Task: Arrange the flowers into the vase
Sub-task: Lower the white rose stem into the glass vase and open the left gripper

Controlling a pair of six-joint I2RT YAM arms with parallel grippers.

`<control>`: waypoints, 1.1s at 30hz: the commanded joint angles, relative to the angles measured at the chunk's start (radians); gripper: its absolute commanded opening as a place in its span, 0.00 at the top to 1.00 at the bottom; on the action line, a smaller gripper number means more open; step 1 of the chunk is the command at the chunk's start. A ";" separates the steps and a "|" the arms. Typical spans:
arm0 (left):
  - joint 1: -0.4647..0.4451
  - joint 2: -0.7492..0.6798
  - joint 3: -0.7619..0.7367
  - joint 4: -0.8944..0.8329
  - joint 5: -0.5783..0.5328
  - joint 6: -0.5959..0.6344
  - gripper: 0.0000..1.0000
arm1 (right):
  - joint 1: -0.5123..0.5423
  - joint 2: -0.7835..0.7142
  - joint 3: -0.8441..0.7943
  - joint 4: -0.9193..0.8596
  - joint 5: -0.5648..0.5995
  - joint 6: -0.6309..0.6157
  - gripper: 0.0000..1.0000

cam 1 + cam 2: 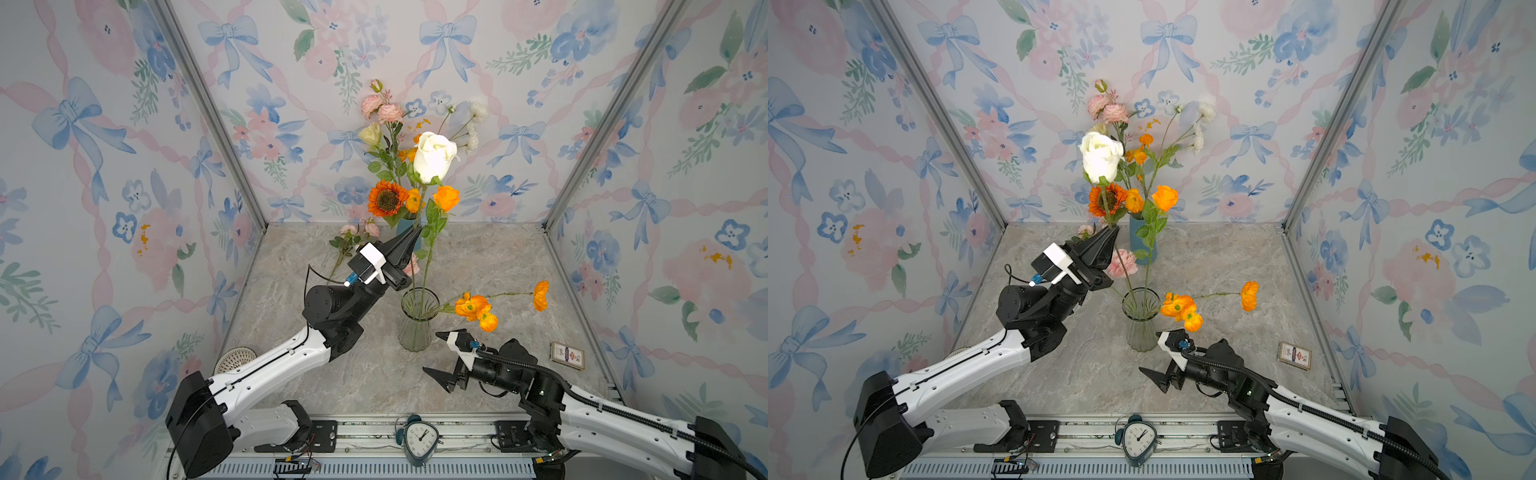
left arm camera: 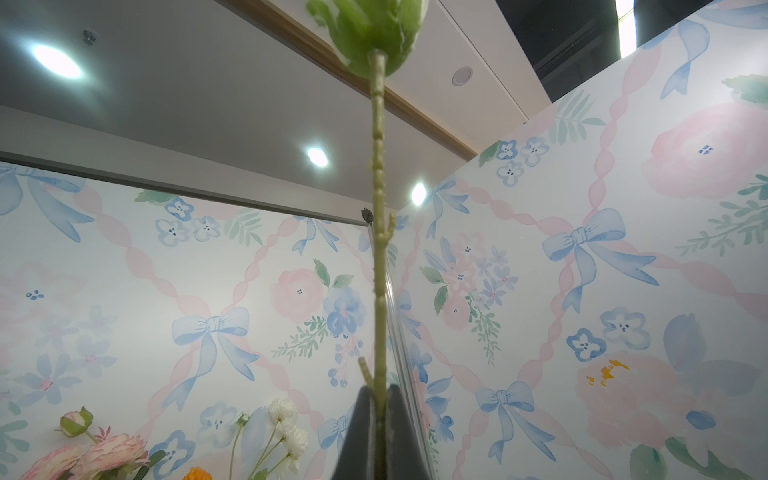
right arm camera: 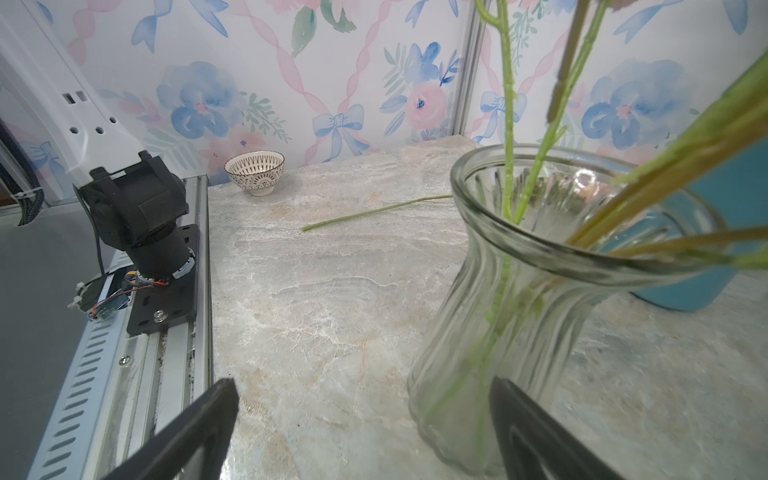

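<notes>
Marble-look tabletop between walls of flowered wallpaper carries the glass vase, and the work centres there. The white rose stands tall above the left gripper, whose jaws are pressed together on its stem. The left wrist view shows that stem running up from between the tips to the green base of the bloom. Below the jaws the stem slants down to the vase mouth. Its foot seems to be inside the rim, though the glass makes this hard to confirm.

An orange rose is planted in the same vase, and a spray of orange poppies leans out over the rim, just above the right gripper. That gripper hangs beside the vase, near the height of its rim, with its jaws spread wide, holding nothing.

By my reading the task is under way but far from finished: two stems are in and a third is being seated. Most of the flowers stand in a blue vase just beyond the left gripper's tips, among them the sunflower. Pink peonies lie on the table beside that gripper. A bowl, a card box and an alarm clock sit well away from both grippers.
</notes>
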 commanded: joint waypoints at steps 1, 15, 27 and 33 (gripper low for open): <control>-0.005 0.048 -0.023 0.121 0.025 -0.002 1.00 | -0.014 0.012 -0.016 0.037 -0.028 0.018 0.03; -0.017 0.131 -0.248 0.374 0.024 -0.062 1.00 | -0.026 0.043 -0.015 0.065 -0.052 0.031 0.03; -0.038 0.155 -0.441 0.466 0.007 -0.091 0.87 | -0.028 0.095 -0.011 0.090 -0.056 0.032 0.03; -0.040 0.168 -0.506 0.468 -0.003 -0.123 0.83 | -0.028 0.123 -0.005 0.098 -0.059 0.031 0.03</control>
